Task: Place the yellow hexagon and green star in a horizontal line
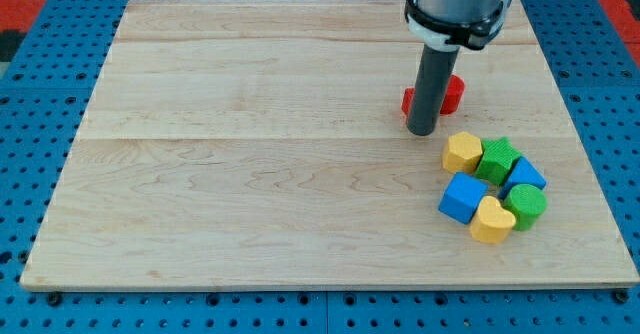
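Note:
The yellow hexagon (462,152) lies at the view's right, touching the green star (497,160) on its right. My tip (421,132) rests on the board just left of and slightly above the yellow hexagon, a small gap apart. The rod hides part of a red block (451,93) behind it.
A cluster sits below the star: a blue cube (462,196), a yellow heart (491,220), a green round block (526,206) and a blue block (525,173). The wooden board (250,154) ends close to the cluster on the view's right; blue pegboard surrounds it.

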Robot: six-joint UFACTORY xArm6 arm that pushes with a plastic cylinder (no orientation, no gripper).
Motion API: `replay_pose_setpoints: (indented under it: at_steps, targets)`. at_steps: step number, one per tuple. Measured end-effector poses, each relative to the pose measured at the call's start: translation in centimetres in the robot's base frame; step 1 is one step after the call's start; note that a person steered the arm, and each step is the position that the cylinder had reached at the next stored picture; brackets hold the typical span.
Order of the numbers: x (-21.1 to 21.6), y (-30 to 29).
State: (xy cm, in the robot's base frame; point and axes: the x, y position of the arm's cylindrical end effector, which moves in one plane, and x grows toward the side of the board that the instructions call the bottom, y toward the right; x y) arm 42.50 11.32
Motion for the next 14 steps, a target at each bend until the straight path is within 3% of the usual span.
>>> replay_pose_setpoints:
  at_steps: [2,3,6,7,12,14]
  targets:
    - [-3.7,0.0]
    - [-2.6,1.3]
    - [2.2,13.0]
    - [5.7,13.6]
    - [5.9,4.4]
    - [4.1,1.3]
